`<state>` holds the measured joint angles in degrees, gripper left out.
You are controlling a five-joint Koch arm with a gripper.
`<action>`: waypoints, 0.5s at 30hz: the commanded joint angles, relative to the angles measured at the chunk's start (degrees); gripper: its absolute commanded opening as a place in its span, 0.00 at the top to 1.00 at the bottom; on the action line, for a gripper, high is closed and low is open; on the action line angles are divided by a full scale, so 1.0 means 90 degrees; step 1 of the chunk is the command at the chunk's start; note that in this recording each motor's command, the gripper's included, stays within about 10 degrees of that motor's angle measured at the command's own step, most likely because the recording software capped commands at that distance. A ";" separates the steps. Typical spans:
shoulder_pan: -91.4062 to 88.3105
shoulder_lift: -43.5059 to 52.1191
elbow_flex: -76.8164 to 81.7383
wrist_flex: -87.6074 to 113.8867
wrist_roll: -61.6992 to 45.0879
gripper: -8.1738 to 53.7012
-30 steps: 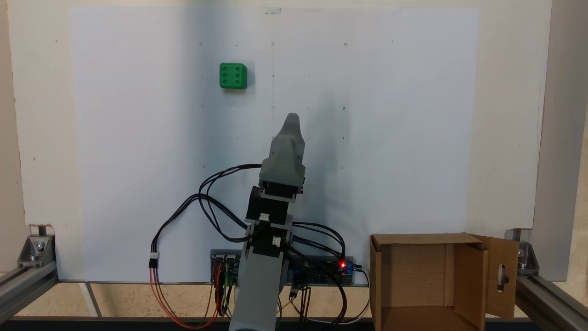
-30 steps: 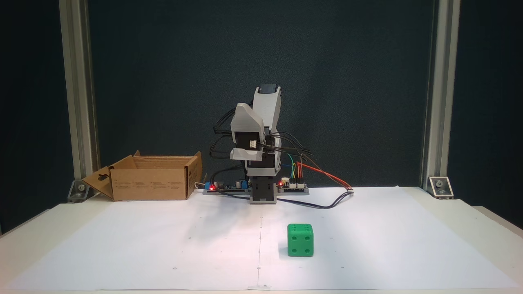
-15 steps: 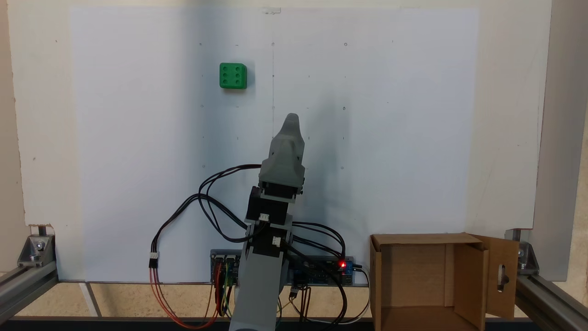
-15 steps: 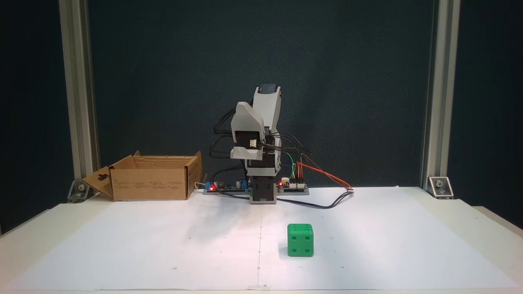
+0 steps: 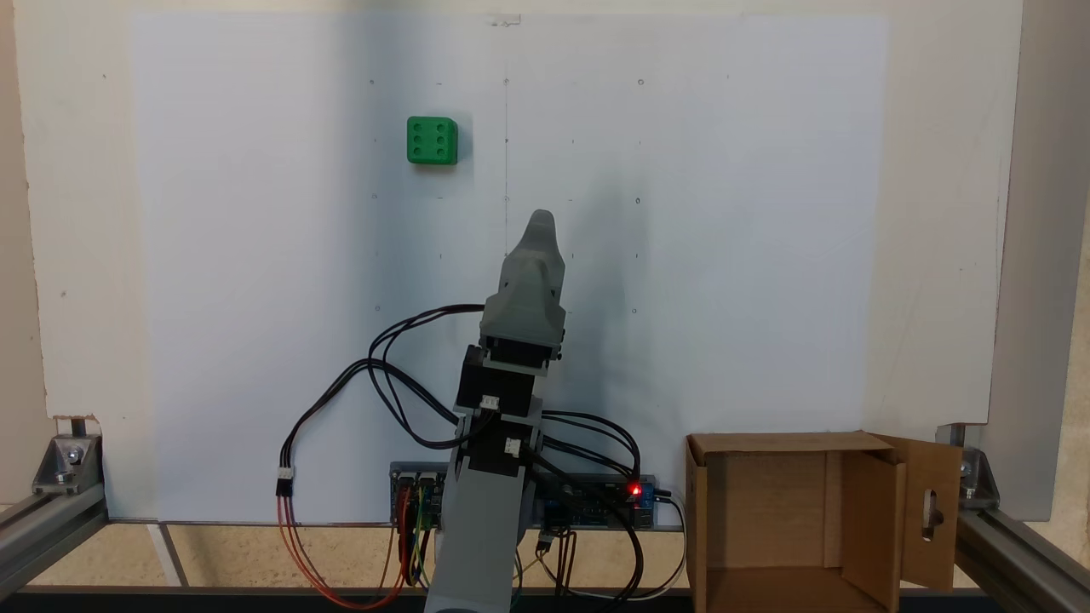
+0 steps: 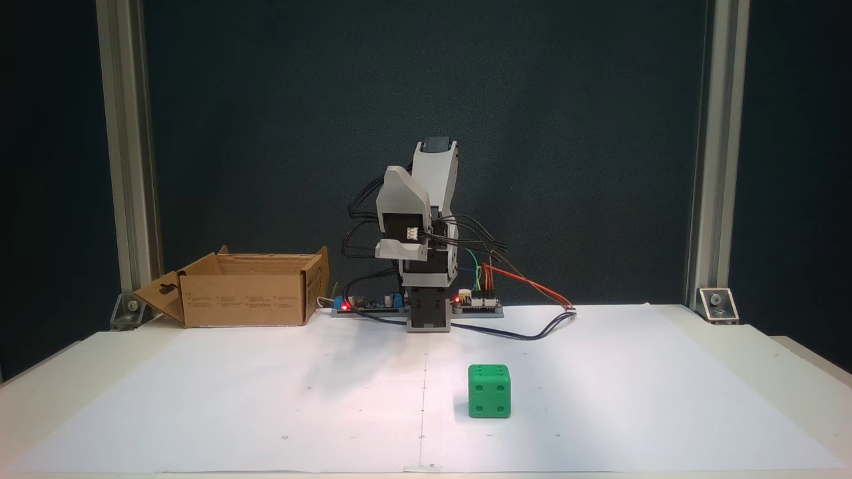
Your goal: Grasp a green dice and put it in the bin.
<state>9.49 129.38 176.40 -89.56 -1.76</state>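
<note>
Your reach has yet to begin: the small green plastic die [image 5: 433, 140] sits alone on the white counter [image 5: 724, 255], well apart from the brown cardboard box [image 5: 792, 519]. Fingers [image 5: 540, 223]: can't tell whether apart. Extend toward the die.

White table [image 6: 732, 372], paper sheet [image 6: 266, 399], green dice [image 6: 489, 391], bin [image 6: 246, 299], arm base [image 6: 428, 313]

Grey plastic arm [image 5: 521, 294], black servos, looping black cables.
</note>
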 commanded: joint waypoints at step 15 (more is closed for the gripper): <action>0.0654 0.0703 -0.3135 0.4256 -0.0117 0.16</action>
<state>14.94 129.38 152.93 -56.16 -1.85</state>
